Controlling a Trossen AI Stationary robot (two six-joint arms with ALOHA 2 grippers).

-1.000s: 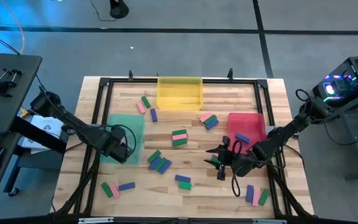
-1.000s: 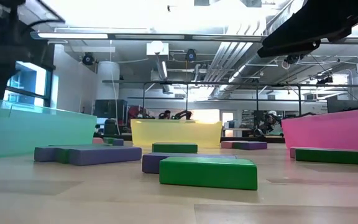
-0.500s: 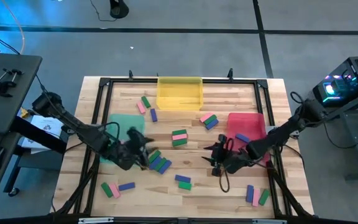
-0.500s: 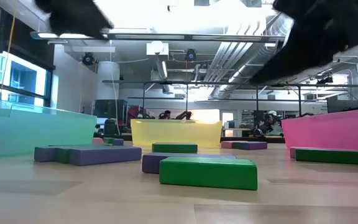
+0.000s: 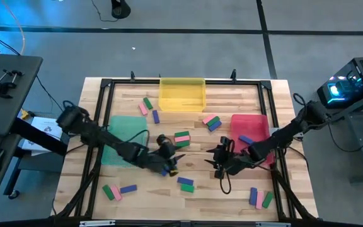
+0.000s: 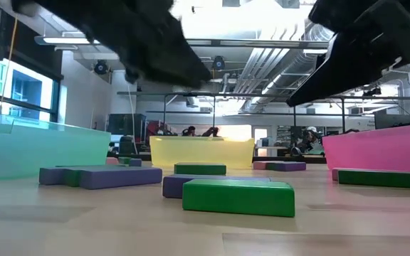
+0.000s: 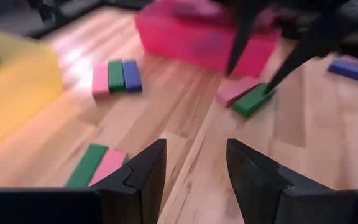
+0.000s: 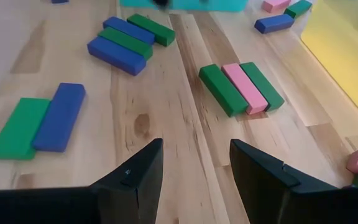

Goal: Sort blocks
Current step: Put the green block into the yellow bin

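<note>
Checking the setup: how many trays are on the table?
3: yellow tray at the far edge, green tray on the left, red tray on the right. None looks hidden.

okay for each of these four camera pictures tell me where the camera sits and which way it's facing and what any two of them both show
High view: overhead, straight down on the table; both arms, left gripper and right gripper near the middle.
Low view: table height, level across the blocks to the room; dark arm parts overhead.
Left wrist view: on the left arm, facing the red tray; own fingers apart, empty.
Right wrist view: on the right arm, facing the green tray; own fingers apart, empty.
Shared: both wrist views show the green-pink-green trio.
</note>
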